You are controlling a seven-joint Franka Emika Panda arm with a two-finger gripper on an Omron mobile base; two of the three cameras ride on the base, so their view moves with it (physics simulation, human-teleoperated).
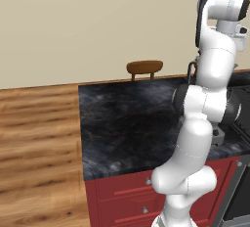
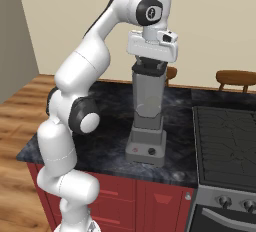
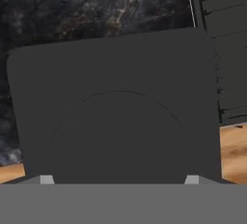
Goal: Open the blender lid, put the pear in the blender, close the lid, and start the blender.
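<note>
Blender lid [image 3: 116, 117], the flat dark grey square cap with rounded corners, sits on the rim of the tapered translucent grey blender [image 2: 146, 121], directly under my gripper [image 2: 149, 67]. I judge this a late step: lid back on, nothing lifted.

Left of the appliance, the dark marbled stone counter [image 2: 107, 126] runs bare to its front edge above the red cabinet fronts [image 2: 125, 196]. That stretch is the open room for setting the cap down, though my own white arm stands over part of it.

At centre, the stepped grey base faces forward with its small buttons, placed so they can be pressed from the front. My hand is poised straight down over the jar, presumably having just put the cap back on. My fingers are parted wide, but whether they hold anything, I cannot tell.

To the right, the black stove top [image 2: 227, 146] lies just beside the base, so clearance is tighter there. I cannot see the pear, presumably in the jar.
</note>
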